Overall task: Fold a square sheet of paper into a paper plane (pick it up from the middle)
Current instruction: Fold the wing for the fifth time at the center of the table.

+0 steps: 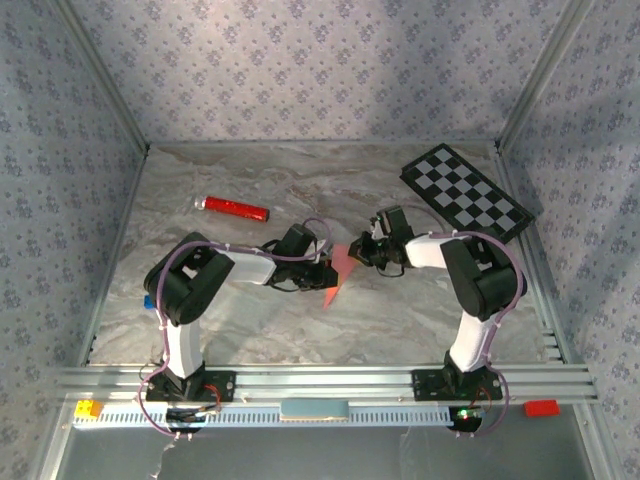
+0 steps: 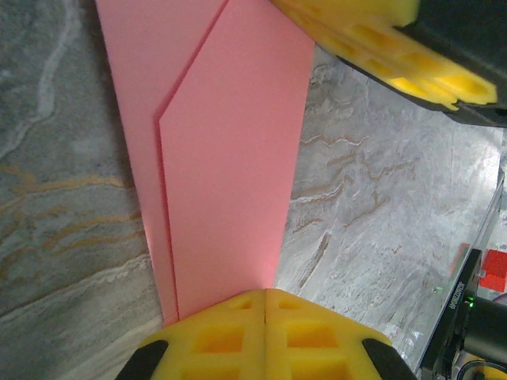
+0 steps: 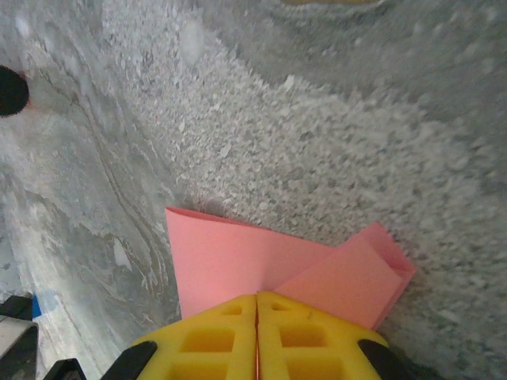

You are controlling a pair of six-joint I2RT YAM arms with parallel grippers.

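Paper is the centre of things here: the folded pink sheet of paper (image 1: 338,272) sits between the two arms over the middle of the marbled surface (image 1: 420,310). From the top camera its long axis runs from the far right to the near left, and it narrows to a tip that points toward the near edge, a little to the left. Whether the tip touches the surface I cannot tell.

The left end effector (image 1: 326,270) meets the sheet from the left and the right end effector (image 1: 358,252) from the right, close together.

On the left wrist camera the left end effector (image 2: 265,317) has its yellow pads pressed together on one end of the sheet (image 2: 230,182), which stretches away as a long narrow strip with one layer folded over another along a slanted edge. The yellow pads (image 2: 372,36) of the other arm sit at the strip's far end.

On the right wrist camera the right end effector (image 3: 257,332) is likewise clamped on the sheet (image 3: 230,261), with a sharp corner to the left and a folded flap to the right.

A red cylinder (image 1: 231,207) lies far left; a checkerboard (image 1: 466,191) lies far right.
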